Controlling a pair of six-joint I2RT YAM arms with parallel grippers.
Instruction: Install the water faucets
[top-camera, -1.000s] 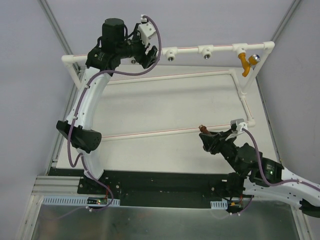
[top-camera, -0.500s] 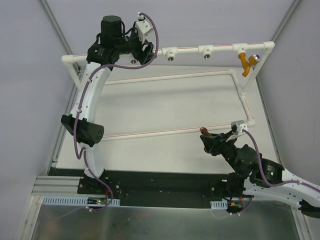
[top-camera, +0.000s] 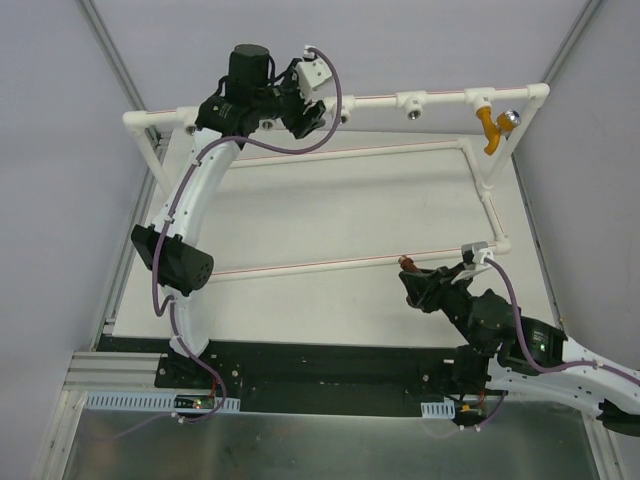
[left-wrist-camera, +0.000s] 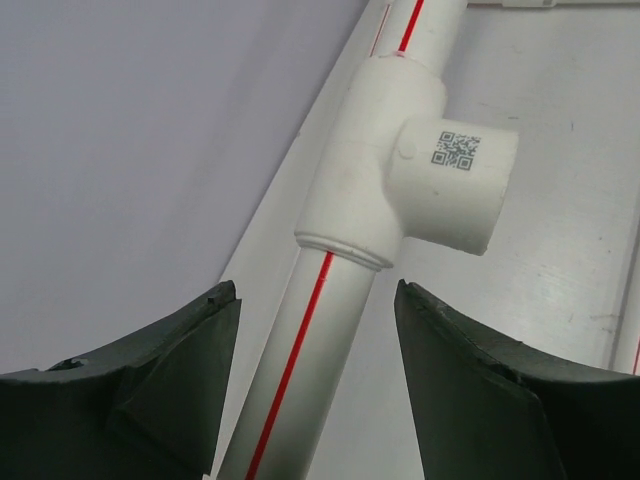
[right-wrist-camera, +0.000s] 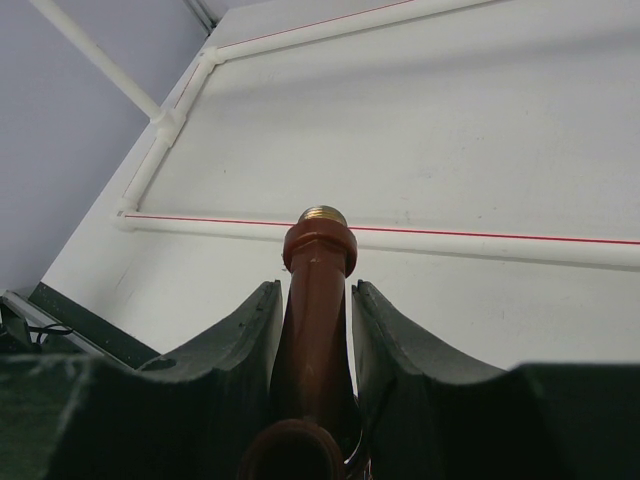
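Note:
The dark reddish-brown faucet (right-wrist-camera: 318, 250) points its brass threaded end forward, with my right gripper (right-wrist-camera: 315, 290) shut on its body. In the top view this gripper (top-camera: 415, 275) hovers low over the near right of the table, the faucet (top-camera: 406, 262) at its tip. The orange-yellow faucet (top-camera: 487, 126) hangs from a tee at the back pipe's right end. My left gripper (top-camera: 316, 112) is at the back pipe (top-camera: 375, 98). In its wrist view the fingers (left-wrist-camera: 200, 330) stand open either side of the red-lined pipe (left-wrist-camera: 310, 350), not touching it. A white tee socket (left-wrist-camera: 400, 170) lies just ahead.
A white pipe frame (top-camera: 470, 150) rings the tabletop, with further tee sockets (top-camera: 412, 103) along the back rail and a low pipe (top-camera: 300, 266) running across in front of my right gripper. Grey walls close in on both sides.
My left arm has swung right along the back pipe, a short way toward the next tee, its jaws narrowing a little. The right arm and its faucet have stayed put.

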